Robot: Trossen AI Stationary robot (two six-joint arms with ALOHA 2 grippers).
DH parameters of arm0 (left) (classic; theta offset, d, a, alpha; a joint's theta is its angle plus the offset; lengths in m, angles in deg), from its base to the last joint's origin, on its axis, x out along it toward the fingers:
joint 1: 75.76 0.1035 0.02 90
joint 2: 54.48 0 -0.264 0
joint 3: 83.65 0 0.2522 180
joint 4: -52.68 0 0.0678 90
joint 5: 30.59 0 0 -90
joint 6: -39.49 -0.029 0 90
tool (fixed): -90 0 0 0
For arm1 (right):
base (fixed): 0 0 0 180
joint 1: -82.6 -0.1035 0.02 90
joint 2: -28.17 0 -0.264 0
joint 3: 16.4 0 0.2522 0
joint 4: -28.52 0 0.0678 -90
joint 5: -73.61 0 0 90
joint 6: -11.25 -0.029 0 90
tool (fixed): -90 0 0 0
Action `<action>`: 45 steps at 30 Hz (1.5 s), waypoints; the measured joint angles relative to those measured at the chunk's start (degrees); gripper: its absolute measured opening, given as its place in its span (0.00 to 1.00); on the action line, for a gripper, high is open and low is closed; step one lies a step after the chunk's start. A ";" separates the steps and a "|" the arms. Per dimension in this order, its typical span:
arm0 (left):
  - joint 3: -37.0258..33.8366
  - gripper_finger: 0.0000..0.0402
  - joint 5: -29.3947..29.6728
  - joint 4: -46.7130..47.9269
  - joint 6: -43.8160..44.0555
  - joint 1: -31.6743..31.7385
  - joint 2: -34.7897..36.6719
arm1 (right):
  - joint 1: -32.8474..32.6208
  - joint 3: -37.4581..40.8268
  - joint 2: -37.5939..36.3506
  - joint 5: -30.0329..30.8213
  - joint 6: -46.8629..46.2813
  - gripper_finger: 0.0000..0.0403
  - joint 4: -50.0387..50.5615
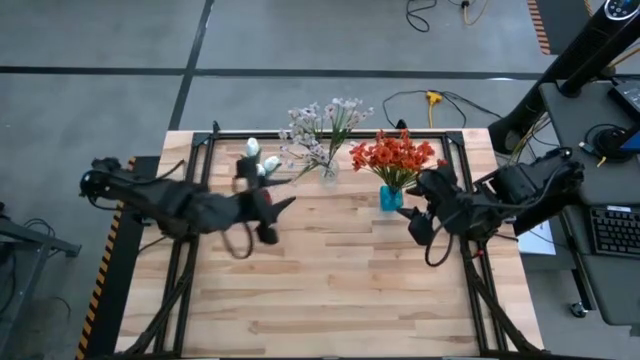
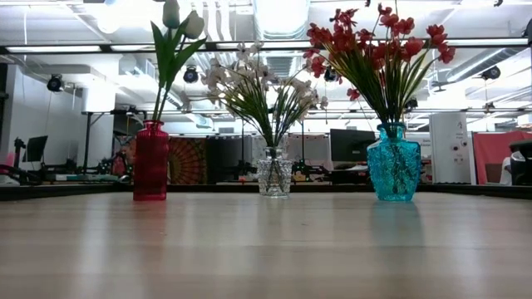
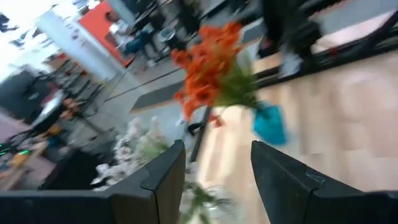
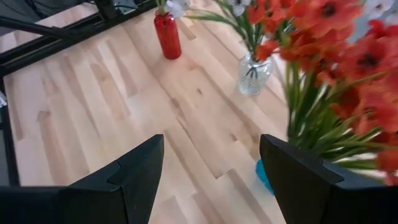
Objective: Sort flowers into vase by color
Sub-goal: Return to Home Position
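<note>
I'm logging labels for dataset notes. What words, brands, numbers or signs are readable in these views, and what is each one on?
No text can be read in any view.
The red glass vase, clear glass vase and blue glass vase show no labels.
The dark keyboard has keys too small to read.
The dark monitor in the room behind shows nothing legible.

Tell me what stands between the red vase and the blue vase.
A clear glass vase of pale blossoms stands between them, plainest in the low view.
</note>
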 joint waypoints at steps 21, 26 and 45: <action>-0.33 0.41 11.89 1.94 26.05 -26.48 -14.26 | -11.24 1.43 2.22 -5.55 -19.07 0.64 9.44; -0.32 0.41 14.96 1.85 31.55 -31.05 -15.17 | -13.48 6.47 2.27 -5.06 -22.15 0.64 9.11; -7.17 0.41 29.14 2.37 38.46 -48.73 -14.34 | -23.23 37.09 2.23 8.08 -4.77 0.64 -40.48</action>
